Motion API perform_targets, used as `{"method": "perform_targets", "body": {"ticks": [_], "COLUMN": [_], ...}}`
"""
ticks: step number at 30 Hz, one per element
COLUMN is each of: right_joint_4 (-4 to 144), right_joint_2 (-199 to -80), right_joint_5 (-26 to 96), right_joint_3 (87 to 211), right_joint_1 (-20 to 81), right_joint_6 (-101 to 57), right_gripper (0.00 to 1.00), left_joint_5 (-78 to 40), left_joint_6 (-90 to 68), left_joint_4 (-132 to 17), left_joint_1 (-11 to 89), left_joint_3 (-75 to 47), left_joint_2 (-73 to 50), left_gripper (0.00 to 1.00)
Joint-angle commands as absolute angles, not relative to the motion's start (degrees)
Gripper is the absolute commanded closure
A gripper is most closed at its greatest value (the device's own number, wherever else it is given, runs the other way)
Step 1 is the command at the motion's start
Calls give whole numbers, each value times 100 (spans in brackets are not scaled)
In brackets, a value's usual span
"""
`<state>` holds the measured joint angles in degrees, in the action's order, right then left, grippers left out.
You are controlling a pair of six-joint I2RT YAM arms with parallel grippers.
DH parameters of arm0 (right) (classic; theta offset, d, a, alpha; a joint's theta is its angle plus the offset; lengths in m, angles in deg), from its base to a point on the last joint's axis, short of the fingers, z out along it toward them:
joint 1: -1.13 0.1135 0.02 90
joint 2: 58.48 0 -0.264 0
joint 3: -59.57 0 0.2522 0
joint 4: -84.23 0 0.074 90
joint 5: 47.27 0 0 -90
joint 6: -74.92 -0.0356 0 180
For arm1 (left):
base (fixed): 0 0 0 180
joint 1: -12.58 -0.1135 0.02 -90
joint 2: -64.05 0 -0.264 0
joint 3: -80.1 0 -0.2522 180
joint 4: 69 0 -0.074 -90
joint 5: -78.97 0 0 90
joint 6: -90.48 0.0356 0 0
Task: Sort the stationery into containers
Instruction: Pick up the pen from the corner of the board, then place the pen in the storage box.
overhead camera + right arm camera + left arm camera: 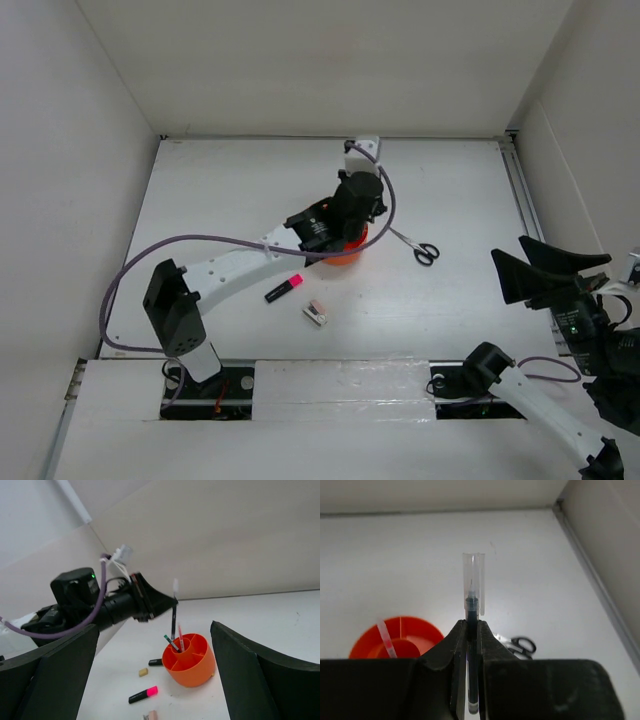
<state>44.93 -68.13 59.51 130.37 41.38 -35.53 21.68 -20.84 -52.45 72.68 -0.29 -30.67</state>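
Orange organiser [192, 667], pink-capped black marker [143, 694]

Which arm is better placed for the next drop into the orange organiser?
Left. The left gripper is shut on a thin black pen, held upright right at the orange organiser. The right gripper is open, holds nothing, and sits off at the table's right side, well away from it.

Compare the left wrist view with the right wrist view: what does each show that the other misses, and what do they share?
Only the left wrist view shows the black-handled scissors, lying beyond the fingers. Only the right wrist view shows the pink-capped marker, the tan eraser and the right gripper, which stands open. Both show the orange organiser and the thin black pen that the left gripper is shut on.
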Motion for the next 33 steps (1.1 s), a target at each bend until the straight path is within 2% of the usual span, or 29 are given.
{"method": "perform_targets", "body": {"ticks": [1,4,5,8,12,33], "right_joint_4": [4551,4551,4629,4683,4622,4568], "right_joint_2": [-7060,-7061,-7061,-7113,-7175,-7175], "right_joint_5": [6031,6031,5970,5917,5917,5917], "right_joint_3": [13178,13125,13073,12950,12949,12897], "right_joint_1": [4191,4191,4191,4191,4191,4191], "right_joint_6": [-3503,-3503,-3503,-3503,-3503,-3450], "right_gripper": [1,1,1,1,1,1], "left_joint_5": [2756,3281,3527,3582,3644,2704], "left_joint_6": [-2132,-1713,-1554,-1245,-797,-752], "left_joint_4": [-6425,-7164,-7863,-9112,-9932,-10998], "left_joint_1": [6815,6673,6603,6418,6347,6294], "left_joint_3": [-202,-596,-955,-1614,-2073,-3190], "left_joint_2": [-2780,-2631,-2578,-2429,-2297,-2516], "left_gripper": [100,100,100,100,100,100]}}
